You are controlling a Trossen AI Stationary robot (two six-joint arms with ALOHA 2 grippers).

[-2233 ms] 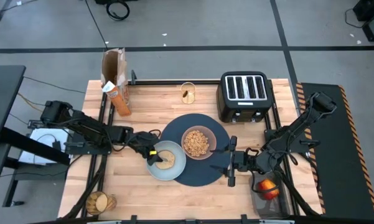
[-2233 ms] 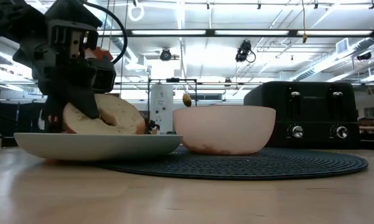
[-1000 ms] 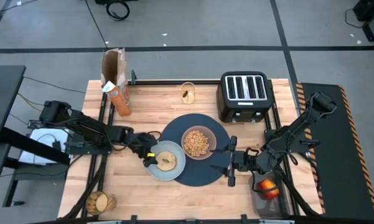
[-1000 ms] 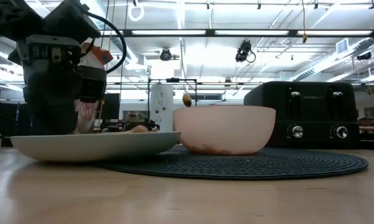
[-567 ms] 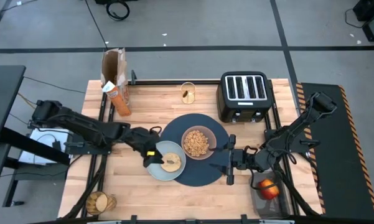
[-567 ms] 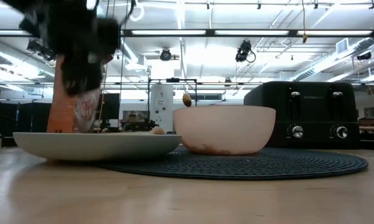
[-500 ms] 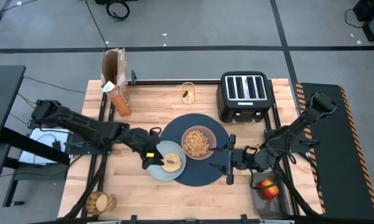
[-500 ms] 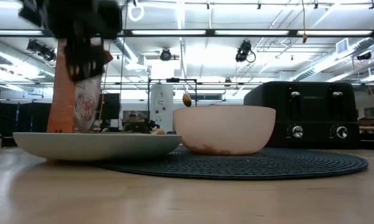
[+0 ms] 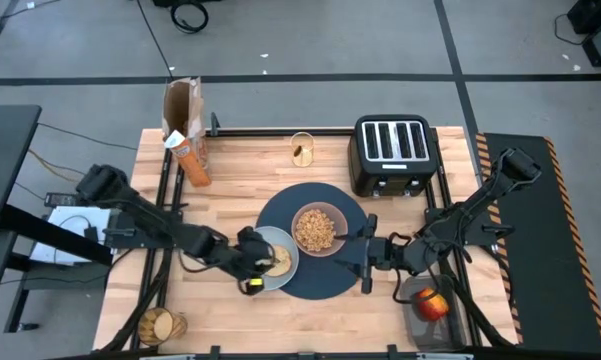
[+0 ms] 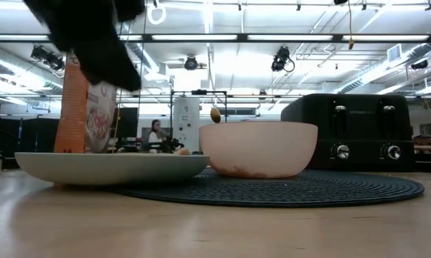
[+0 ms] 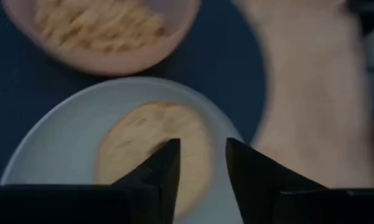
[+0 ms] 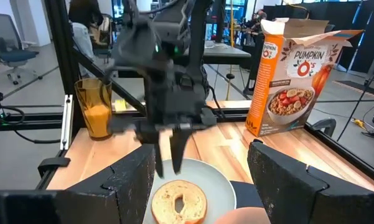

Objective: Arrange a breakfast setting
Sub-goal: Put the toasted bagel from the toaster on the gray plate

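The bagel (image 9: 274, 262) lies flat on the pale blue-grey plate (image 9: 283, 247), which overlaps the left edge of the navy placemat (image 9: 330, 280). The pinkish bowl (image 9: 315, 228) of cereal sits on the mat. My left gripper (image 9: 252, 268) hovers above the bagel (image 11: 152, 155), fingers pointing down and slightly open, empty; it also shows in the right wrist view (image 12: 168, 155). My right gripper (image 9: 365, 255) is partly open and empty at the mat's right edge, facing the bowl. The amber tumbler (image 9: 301, 148) stands at the far edge. The red apple (image 9: 430, 303) lies in a clear container at the table's near right corner.
The black toaster (image 9: 393, 152) stands at the far right and the orange cereal box (image 9: 185, 145) at the far left. A round wicker thing (image 9: 160, 325) sits at the near left corner. Bare wood shows along the near edge.
My left gripper has laid the bagel, which stood tilted on the plate, down flat and let go of it. It has then risen above the plate and drifted a little toward the table's near edge. The bagel now rests flat on the plate.
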